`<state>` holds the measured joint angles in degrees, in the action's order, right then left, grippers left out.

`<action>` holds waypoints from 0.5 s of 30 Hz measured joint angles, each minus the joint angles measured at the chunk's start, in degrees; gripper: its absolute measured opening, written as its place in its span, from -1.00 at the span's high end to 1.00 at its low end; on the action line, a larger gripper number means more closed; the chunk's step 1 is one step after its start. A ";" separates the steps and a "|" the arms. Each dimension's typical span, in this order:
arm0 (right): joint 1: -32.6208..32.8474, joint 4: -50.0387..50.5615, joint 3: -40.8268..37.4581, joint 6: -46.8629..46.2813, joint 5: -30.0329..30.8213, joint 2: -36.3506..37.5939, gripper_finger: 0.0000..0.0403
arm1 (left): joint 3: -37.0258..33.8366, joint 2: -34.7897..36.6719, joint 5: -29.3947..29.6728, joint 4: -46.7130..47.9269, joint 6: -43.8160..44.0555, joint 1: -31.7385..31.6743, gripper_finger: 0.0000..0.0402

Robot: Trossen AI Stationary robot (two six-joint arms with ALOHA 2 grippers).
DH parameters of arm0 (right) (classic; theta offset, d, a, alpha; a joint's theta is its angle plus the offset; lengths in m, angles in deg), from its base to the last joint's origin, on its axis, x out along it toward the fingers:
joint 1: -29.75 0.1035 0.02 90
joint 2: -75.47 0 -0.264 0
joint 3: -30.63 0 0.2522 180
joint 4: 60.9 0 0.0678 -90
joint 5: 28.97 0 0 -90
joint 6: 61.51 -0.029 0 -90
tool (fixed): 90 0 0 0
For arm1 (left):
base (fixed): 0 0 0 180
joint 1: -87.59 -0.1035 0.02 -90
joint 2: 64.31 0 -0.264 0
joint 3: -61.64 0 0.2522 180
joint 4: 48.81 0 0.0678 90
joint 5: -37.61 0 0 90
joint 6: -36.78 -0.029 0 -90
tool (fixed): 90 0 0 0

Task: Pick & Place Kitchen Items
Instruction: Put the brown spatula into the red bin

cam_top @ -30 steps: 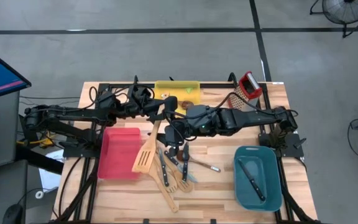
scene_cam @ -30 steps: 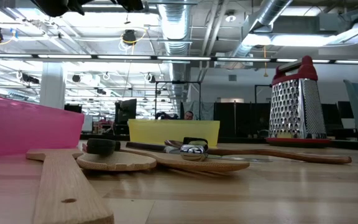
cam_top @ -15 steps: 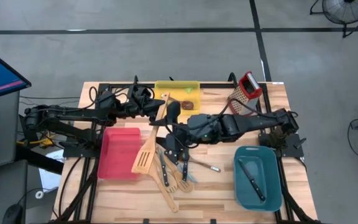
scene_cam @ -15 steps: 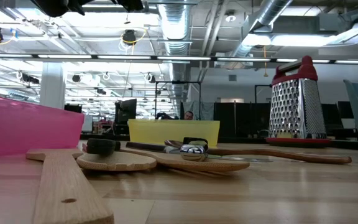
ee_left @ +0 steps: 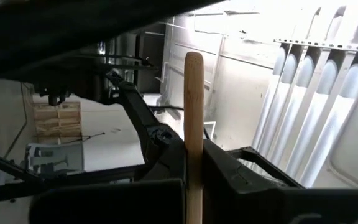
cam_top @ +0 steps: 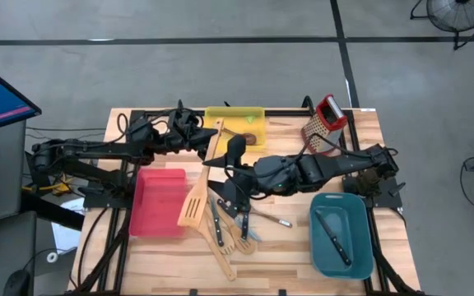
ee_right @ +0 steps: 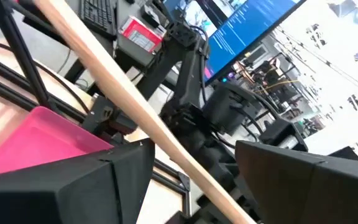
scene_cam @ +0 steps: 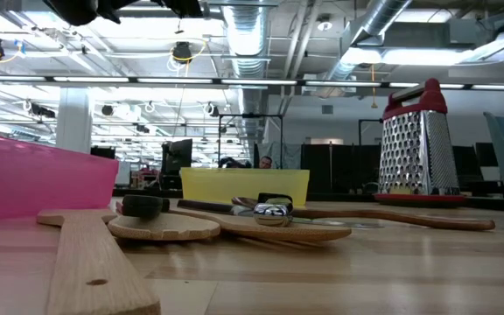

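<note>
Left gripper clenched on the handle of a slotted turner, near the yellow bin at the far middle of the table. Turner hanging, head over the right edge of the red bin. In the left wrist view, only the handle visible between dark fingers; head cut off. Right gripper spread wide, just right of the turner, above the pile of utensils; pile partly hidden under the arm. One knife lying in the teal bin. Grater upright at far right. From the low view, neither gripper visible.
</note>
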<state>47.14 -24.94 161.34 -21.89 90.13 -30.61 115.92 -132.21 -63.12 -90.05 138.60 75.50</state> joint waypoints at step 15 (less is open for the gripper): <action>6.96 14.53 -0.11 -6.31 14.07 3.87 -0.17 | 0.00 0.00 -7.63 0.00 -9.89 -7.85 0.96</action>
<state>54.10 -10.41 161.23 -28.20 104.20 -26.75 115.92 -132.21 -70.74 -90.05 128.71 67.66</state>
